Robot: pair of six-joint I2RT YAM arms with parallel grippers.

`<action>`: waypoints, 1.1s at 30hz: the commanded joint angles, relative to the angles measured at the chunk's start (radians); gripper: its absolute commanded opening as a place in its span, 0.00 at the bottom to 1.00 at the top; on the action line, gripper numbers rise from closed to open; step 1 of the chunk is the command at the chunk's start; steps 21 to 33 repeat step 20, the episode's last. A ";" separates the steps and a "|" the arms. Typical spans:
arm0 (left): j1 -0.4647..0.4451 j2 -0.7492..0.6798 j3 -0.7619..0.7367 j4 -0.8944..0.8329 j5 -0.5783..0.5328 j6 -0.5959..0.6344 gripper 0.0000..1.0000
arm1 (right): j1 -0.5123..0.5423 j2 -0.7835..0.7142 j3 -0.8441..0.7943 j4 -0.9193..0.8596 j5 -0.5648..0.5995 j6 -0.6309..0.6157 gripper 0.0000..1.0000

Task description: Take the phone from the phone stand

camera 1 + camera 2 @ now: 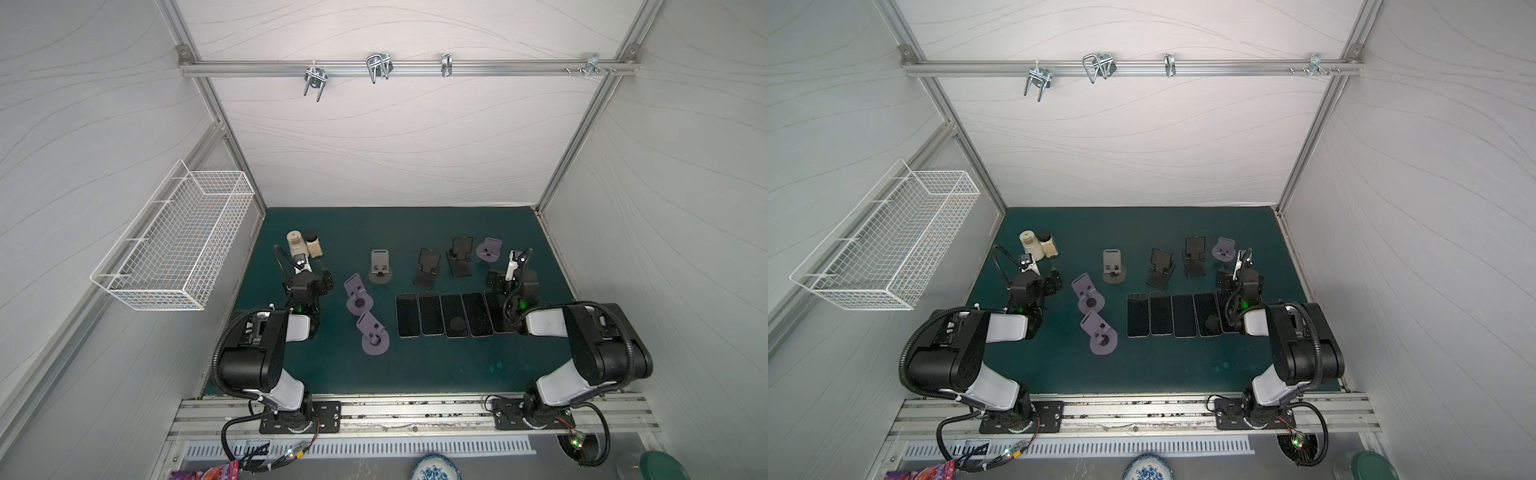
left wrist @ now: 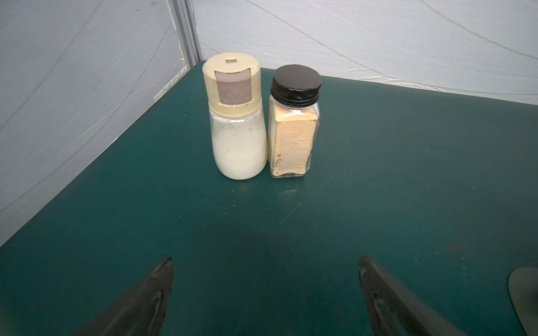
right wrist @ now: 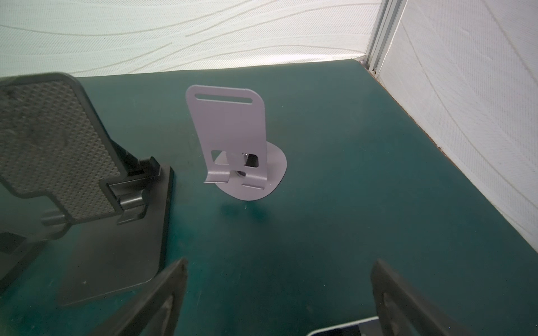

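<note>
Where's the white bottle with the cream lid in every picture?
Both top views: the white bottle stands at the green mat's far left corner.
Left wrist: the bottle is near the picture's centre.
Right wrist: not in it.
Landmark: the black-capped jar right beside it.

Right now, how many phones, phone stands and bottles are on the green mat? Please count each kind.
Phones: 5
Phone stands: 6
Bottles: 2
Total: 13

Even diffuse light, soft shadows; wide-angle edge bending, wrist foregrounds blurred
</note>
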 commanded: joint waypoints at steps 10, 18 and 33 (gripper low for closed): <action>0.010 0.018 0.019 0.036 -0.008 0.016 0.99 | 0.002 0.009 0.004 -0.005 0.011 -0.001 0.99; 0.033 0.009 0.016 0.023 0.040 -0.001 0.99 | 0.002 0.009 0.005 -0.003 0.011 -0.002 0.99; -0.001 0.008 0.015 0.023 -0.027 0.018 0.99 | 0.001 0.009 0.003 -0.004 0.011 -0.002 0.99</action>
